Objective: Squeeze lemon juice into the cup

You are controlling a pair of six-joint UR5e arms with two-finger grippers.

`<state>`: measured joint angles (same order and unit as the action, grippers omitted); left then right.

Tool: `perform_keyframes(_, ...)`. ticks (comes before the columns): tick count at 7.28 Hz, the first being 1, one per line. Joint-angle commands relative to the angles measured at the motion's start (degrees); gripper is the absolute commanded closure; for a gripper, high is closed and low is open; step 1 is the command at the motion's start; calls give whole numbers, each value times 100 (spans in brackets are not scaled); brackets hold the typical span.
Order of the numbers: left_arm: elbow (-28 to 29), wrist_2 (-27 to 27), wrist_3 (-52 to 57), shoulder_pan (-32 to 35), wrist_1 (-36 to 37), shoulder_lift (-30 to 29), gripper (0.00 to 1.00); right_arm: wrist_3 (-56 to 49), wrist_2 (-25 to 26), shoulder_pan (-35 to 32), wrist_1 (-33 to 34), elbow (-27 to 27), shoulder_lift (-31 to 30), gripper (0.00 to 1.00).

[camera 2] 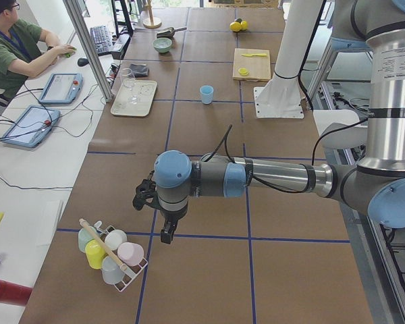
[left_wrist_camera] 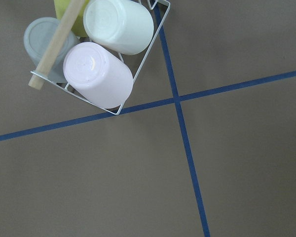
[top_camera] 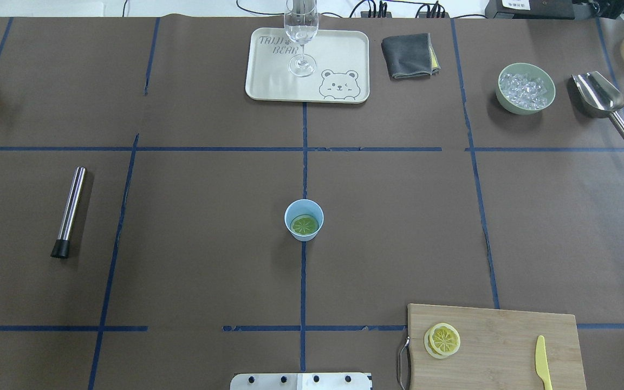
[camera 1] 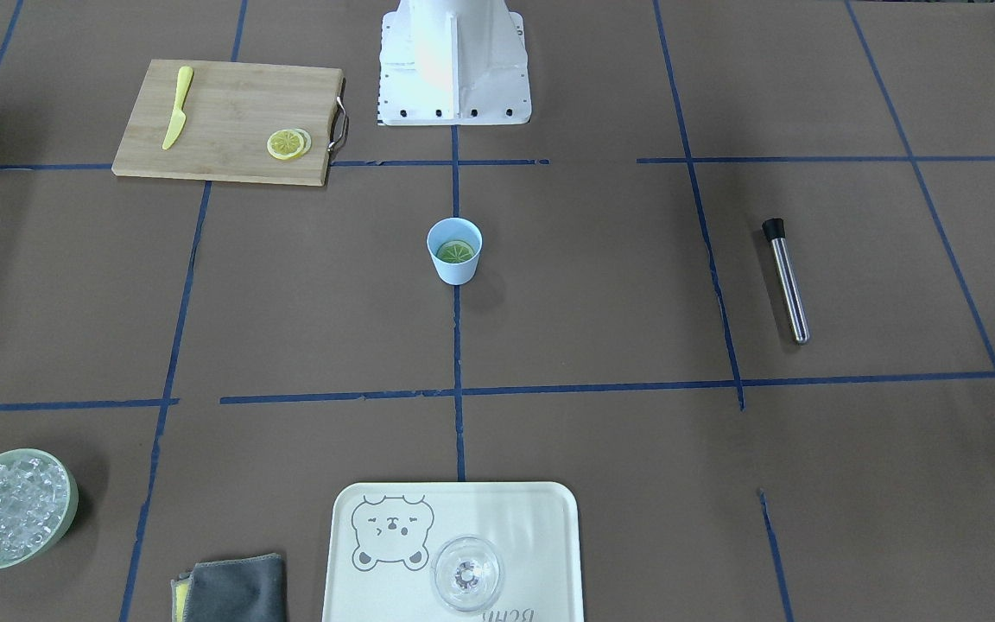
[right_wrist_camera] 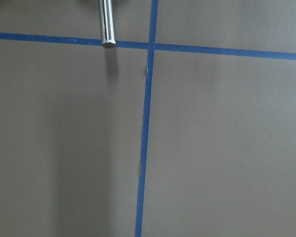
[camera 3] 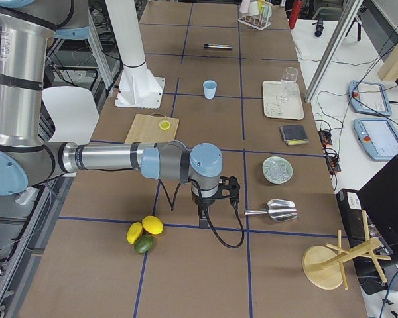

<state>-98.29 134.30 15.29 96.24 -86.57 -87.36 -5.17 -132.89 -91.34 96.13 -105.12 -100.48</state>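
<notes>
The light-blue cup stands upright at the table's middle on a blue tape line, also in the front view. A lime slice lies flat inside it. Two overlapping lemon slices lie on the cutting board. Neither gripper shows in the overhead or front view. The left gripper hangs over the table's left end near a cup rack. The right gripper hangs over the right end near a metal scoop. I cannot tell if either is open or shut.
A wooden cutting board with a yellow knife lies front right. A steel rod lies at the left. A tray with a glass, a grey cloth, an ice bowl and a scoop line the far edge.
</notes>
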Motion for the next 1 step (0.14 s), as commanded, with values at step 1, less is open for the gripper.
perform_keyframes(1,-15,0,0,0,0,0,0,-1,0,2,2,1,2,0)
